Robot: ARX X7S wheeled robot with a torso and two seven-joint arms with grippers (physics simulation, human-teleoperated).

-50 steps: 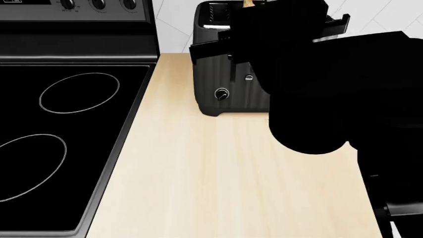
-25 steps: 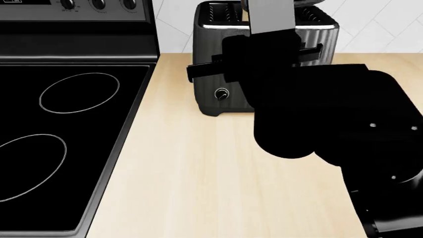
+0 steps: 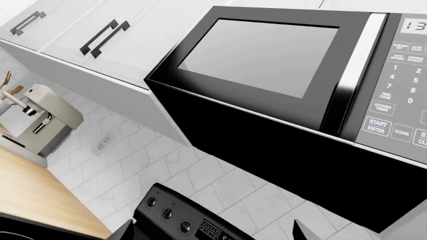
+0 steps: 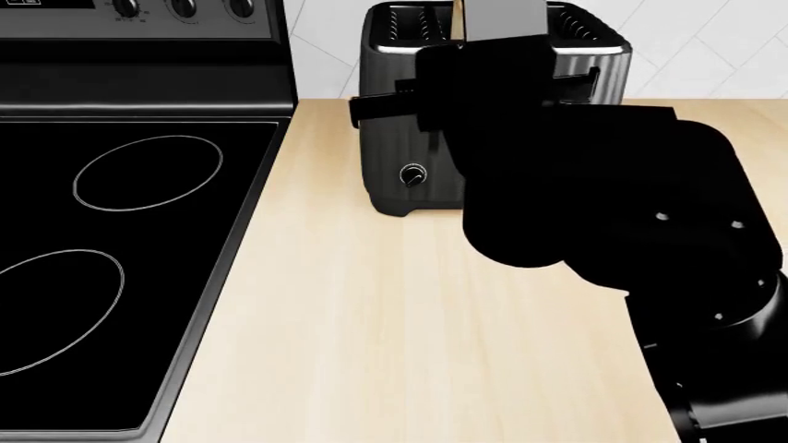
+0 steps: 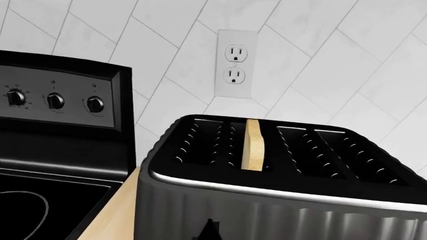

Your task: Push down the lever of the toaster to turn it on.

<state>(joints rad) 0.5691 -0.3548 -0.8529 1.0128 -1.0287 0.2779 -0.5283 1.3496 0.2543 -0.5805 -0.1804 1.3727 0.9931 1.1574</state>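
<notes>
The dark ribbed toaster [image 4: 391, 148] stands at the back of the wooden counter [image 4: 394, 332], with one round knob [image 4: 412, 174] showing. My black right arm [image 4: 579, 203] covers most of its front and hides both levers. A black crossbar of the right gripper [image 4: 382, 107] lies across the toaster's front upper edge. In the right wrist view the toaster's top [image 5: 280, 150] has four slots, with a bread slice [image 5: 253, 150] in the second. My right gripper [image 5: 212, 231] shows one central tip against the front face, so it looks shut. My left gripper [image 3: 213, 236] is open and held high.
A black glass cooktop [image 4: 124, 231] with a knob panel [image 4: 183, 7] adjoins the counter at the left. A wall outlet [image 5: 235, 62] is behind the toaster. The left wrist view shows a microwave [image 3: 280, 75], cabinets [image 3: 100, 35] and a coffee machine [image 3: 40, 120].
My right arm and its crossbar dropped down the toaster's front, then rose slightly again. The arm has shifted left over the toaster.
</notes>
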